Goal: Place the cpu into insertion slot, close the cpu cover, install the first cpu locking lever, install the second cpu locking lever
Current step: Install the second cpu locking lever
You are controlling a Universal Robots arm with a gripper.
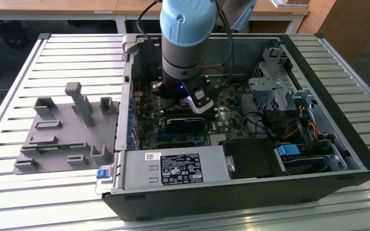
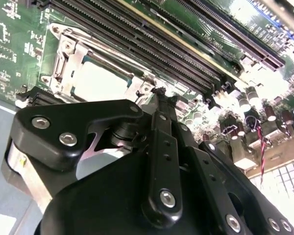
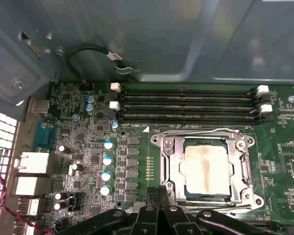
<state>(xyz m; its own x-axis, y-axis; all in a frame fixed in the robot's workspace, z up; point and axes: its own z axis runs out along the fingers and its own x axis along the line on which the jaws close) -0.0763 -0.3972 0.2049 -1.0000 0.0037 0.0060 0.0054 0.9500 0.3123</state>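
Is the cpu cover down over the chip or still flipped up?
Down. In the first wrist view the cpu cover lies flat around the cpu, whose metal top shows through its window.

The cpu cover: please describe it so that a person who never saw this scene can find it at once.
Look inside the open computer case, on the green motherboard, just beside the long black memory slots. There the cpu cover lies flat as a thin silvery metal frame. Unlike its neighbours, it has a large square window showing the cpu.

Arm upright, gripper (image 3: 159, 193) pointing down, fingers pressed together.
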